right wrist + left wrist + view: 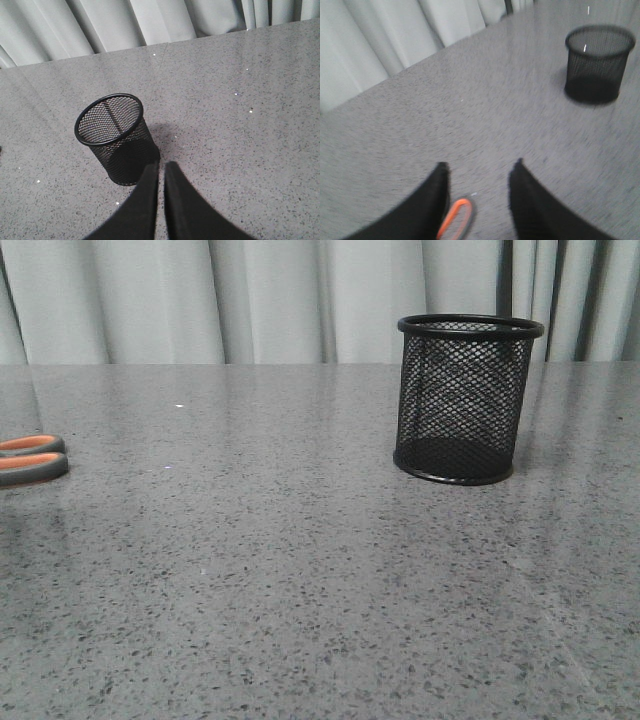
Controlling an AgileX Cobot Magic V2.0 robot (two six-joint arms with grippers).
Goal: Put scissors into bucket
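Observation:
The scissors (pixel 30 459) lie flat at the table's left edge in the front view; only their grey, orange-lined loop handles show. One orange-lined loop (pixel 456 220) lies between the black fingers of my left gripper (pixel 480 167), which is open above it and holds nothing. The bucket (pixel 466 400), a black wire-mesh cup, stands upright and empty at the right of centre; it also shows in the left wrist view (pixel 598 62) and in the right wrist view (pixel 117 137). My right gripper (pixel 160 166) is shut and empty, well short of the bucket.
The grey speckled table (pixel 280 570) stretches between scissors and bucket. Pale curtains (pixel 260 295) hang behind the table's far edge. Neither arm shows in the front view.

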